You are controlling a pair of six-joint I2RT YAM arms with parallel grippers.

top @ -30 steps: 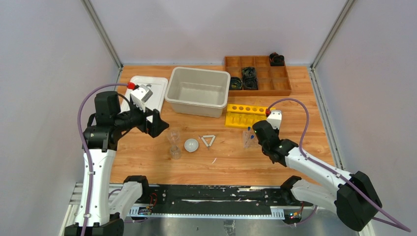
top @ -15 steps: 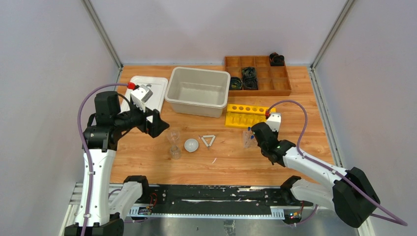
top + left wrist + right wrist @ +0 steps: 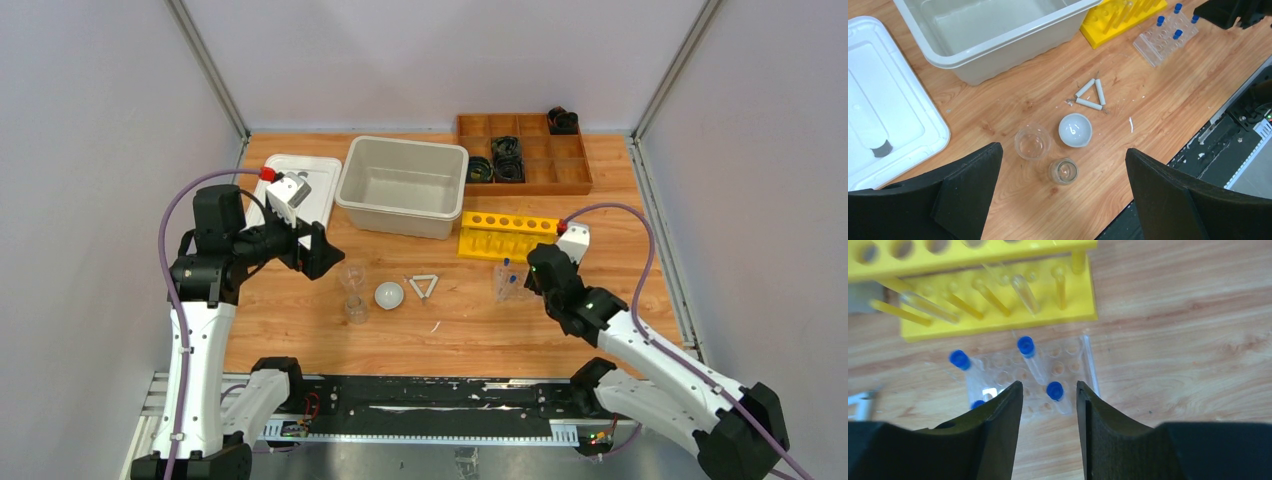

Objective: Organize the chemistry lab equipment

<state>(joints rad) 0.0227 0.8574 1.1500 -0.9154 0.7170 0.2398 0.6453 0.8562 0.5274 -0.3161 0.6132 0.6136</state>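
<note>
Right gripper [image 3: 1047, 386] narrowly parted at the tubes [image 3: 1026, 347]; left gripper [image 3: 1063, 152] spread wide over the glassware.

The right wrist view shows four blue caps standing in the clear rack [image 3: 1075, 365]. One cap sits in the gap at the fingertips, touching neither finger, so nothing is gripped. The other caps are at 10 to 12 o'clock, and the yellow rack [image 3: 1068, 315] is beyond them at 12. From the top, the clear rack is a faint blur at 9 o'clock of the gripper. Only the top view shows the wooden organizer [image 3: 525, 180] at 1 o'clock on the table [image 3: 300, 345]. The left wrist view makes out two beakers [image 3: 1032, 142], one at 4 to 5 o'clock of the other. It also shows the dish [image 3: 1075, 129] just beside them at 3 and the triangle [image 3: 1089, 95] at 1 of the dish, all lying apart between the empty left fingers, with the tub [image 3: 998, 55] at 11.
</note>
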